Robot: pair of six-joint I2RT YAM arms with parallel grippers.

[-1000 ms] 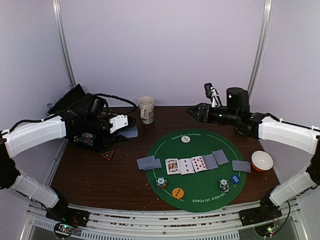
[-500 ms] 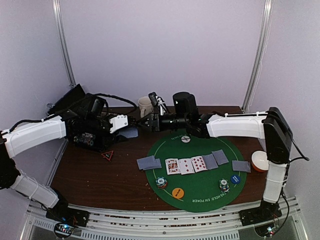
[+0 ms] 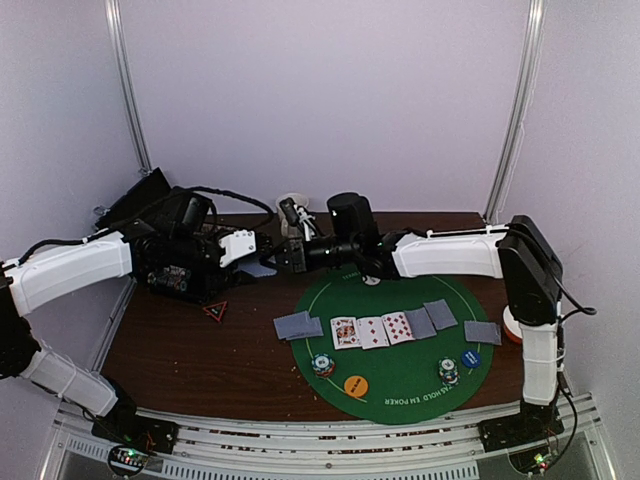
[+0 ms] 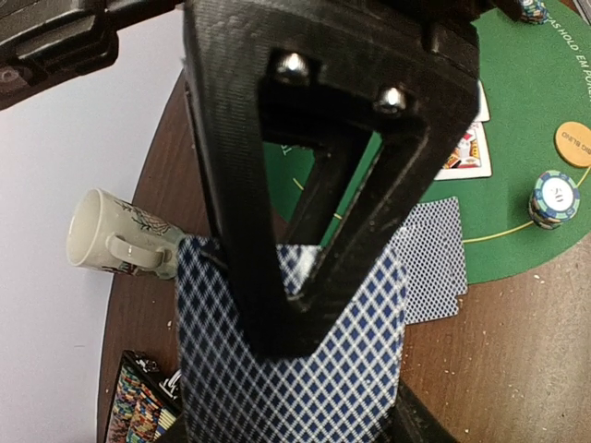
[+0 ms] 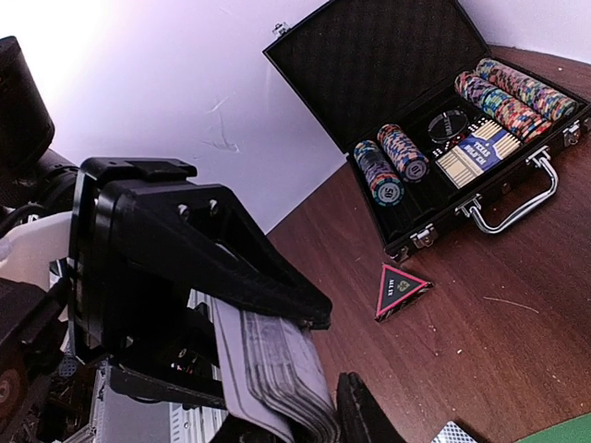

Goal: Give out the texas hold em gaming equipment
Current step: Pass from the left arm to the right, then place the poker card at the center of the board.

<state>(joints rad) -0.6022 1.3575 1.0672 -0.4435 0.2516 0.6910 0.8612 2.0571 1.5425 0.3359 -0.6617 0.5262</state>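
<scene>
Blue-backed deck clamped in left hand. Lying flat, nearer than right hand: three face-up cards, face-down cards, two chip stacks, orange disc, blue disc, white disc.

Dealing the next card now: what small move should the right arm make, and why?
Probably close the right gripper on one card's edge, then draw it toward the green mat. The left gripper clamps the deck, and the right fingertip sits at the deck's edge; whether it already grips a card isn't clear.
</scene>
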